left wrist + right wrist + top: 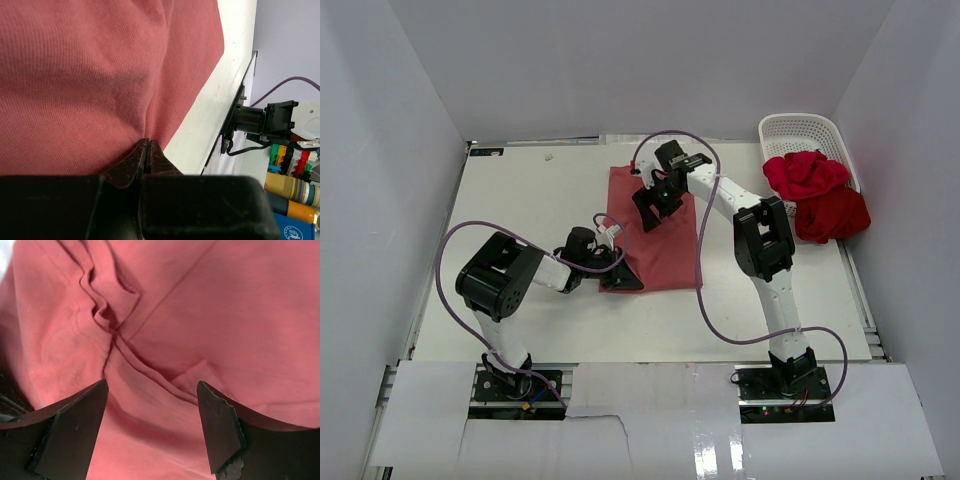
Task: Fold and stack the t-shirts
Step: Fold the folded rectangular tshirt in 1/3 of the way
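The dusty salmon-red t-shirt [665, 250] lies folded into a tall rectangle at the table's middle. My left gripper [620, 276] is at its near left corner. In the left wrist view the jaws [146, 142] are shut at the cloth's [75, 75] edge, and a crease runs into the tips. My right gripper [651, 208] hovers over the shirt's far part. It is open [152, 385] above wrinkled cloth [225, 315], holding nothing. The bright crimson t-shirt [805, 175] and the darker red t-shirt [832, 215] lie bunched at the back right.
A white lattice basket [800, 128] stands at the back right corner, with the crimson shirt spilling over its near rim. White walls enclose the table [520, 190] on three sides. Purple cables loop from both arms over the table.
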Motion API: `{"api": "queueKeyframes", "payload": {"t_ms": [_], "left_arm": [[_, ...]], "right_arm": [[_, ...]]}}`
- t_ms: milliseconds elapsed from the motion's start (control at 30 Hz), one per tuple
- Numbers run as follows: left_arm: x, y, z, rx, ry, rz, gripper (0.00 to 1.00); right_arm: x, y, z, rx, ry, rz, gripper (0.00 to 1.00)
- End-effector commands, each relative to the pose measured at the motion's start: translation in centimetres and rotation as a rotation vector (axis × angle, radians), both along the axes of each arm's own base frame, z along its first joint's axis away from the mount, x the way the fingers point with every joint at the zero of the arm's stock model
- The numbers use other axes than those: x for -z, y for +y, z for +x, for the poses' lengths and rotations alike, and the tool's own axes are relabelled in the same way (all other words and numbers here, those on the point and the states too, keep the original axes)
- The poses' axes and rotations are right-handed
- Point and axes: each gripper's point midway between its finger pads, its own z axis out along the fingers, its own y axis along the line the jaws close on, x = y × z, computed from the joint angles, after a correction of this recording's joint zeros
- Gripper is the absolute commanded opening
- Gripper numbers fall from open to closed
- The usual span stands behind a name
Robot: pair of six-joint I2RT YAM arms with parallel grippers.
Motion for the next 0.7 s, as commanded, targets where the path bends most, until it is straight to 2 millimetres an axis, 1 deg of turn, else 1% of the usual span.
{"api": "queueKeyframes", "payload": {"t_ms": [0, 100, 167, 200, 233, 300, 333, 400, 433, 467, 567, 667], "left_arm": [[0.1, 0.4, -1.5, 0.031, 0.016, 0.024, 0.11], [0.2, 0.4, -1.5, 0.032, 0.021, 0.027, 0.11], [0.4, 0.4, -1.5, 0.033, 0.026, 0.029, 0.11], [0.4, 0.4, -1.5, 0.033, 0.026, 0.029, 0.11], [0.4, 0.4, -1.6, 0.034, 0.03, 0.03, 0.11], [0.5, 0.4, -1.5, 0.034, 0.029, 0.031, 0.11], [0.4, 0.4, -1.6, 0.035, 0.027, 0.03, 0.11], [0.4, 0.4, -1.5, 0.034, 0.028, 0.032, 0.12], [0.5, 0.4, -1.5, 0.035, 0.031, 0.032, 0.12], [0.5, 0.4, -1.5, 0.036, 0.028, 0.032, 0.12], [0.6, 0.4, -1.6, 0.037, 0.034, 0.033, 0.12], [0.6, 0.4, -1.6, 0.039, 0.033, 0.033, 0.12]], "right_arm": [[-1.0, -0.3, -1.0, -0.046, -0.048, -0.056, 0.78], [-0.3, -0.1, -1.5, -0.057, -0.049, -0.072, 0.78], [-0.2, 0.1, -1.6, -0.062, -0.052, -0.071, 0.77], [-0.1, 0.1, -1.8, -0.065, -0.052, -0.072, 0.75], [-0.1, 0.2, -1.8, -0.066, -0.056, -0.073, 0.72], [-0.2, 0.4, -1.7, -0.07, -0.065, -0.074, 0.62], [-0.3, 0.4, -1.7, -0.069, -0.066, -0.075, 0.47], [-0.4, 0.4, -1.6, -0.073, -0.072, -0.078, 0.35], [-0.4, 0.4, -1.5, -0.069, -0.077, -0.08, 0.25], [-0.5, 0.4, -1.4, -0.069, -0.081, -0.081, 0.21], [-1.0, 0.4, -0.4, -0.043, -0.117, -0.091, 0.21], [-2.0, 0.6, 0.9, -0.014, -0.173, -0.088, 0.2]]}}
